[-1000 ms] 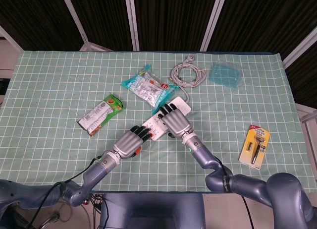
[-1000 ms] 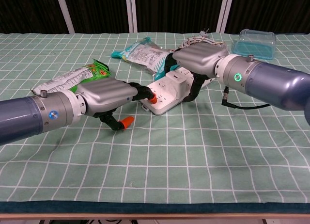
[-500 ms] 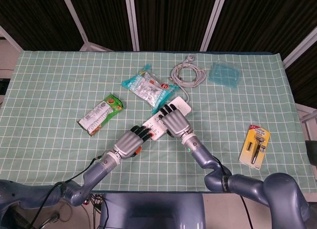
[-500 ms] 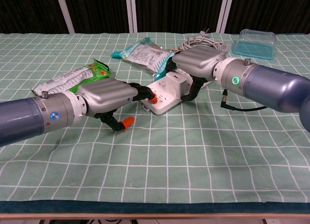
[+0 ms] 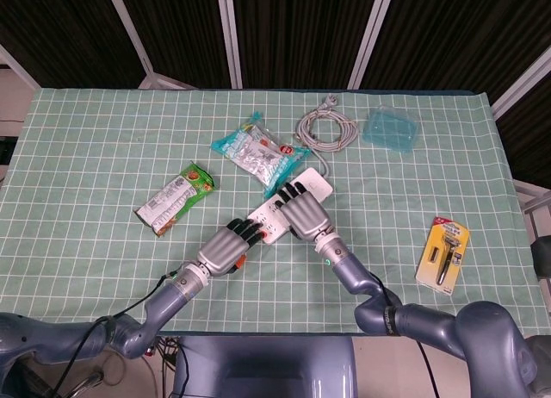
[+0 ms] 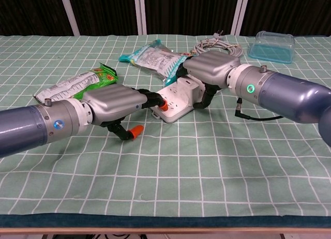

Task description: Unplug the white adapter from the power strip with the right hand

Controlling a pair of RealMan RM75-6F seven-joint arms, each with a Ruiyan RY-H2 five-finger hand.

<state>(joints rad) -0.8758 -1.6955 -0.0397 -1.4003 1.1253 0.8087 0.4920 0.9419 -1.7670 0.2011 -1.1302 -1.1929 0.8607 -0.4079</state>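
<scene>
Both arms are in around the white power strip (image 5: 280, 210), which lies diagonally in the middle of the frame on the green checked tabletop (image 5: 103, 139). The right robot hand (image 5: 305, 214) sits on top of the strip's upper half, fingers draped forward over it and thumb hooked down the side in the chest view (image 6: 209, 71). The white adapter (image 6: 187, 88) is the blocky bit poking out under that palm, still seated in the strip; honestly can't tell whether the fingers are actually clamped on it or just resting there. The left robot hand (image 5: 225, 247) presses its fingertips on the strip's lower-left end, fingers mostly straight, not wrapped around anything.

Other stuff: a teal snack bag (image 5: 255, 153) just above the strip, a green snack packet (image 5: 175, 198) to the left, a coiled grey cable (image 5: 325, 128) and a clear blue box (image 5: 390, 128) up top, and a razor pack (image 5: 443, 253) at the right.
</scene>
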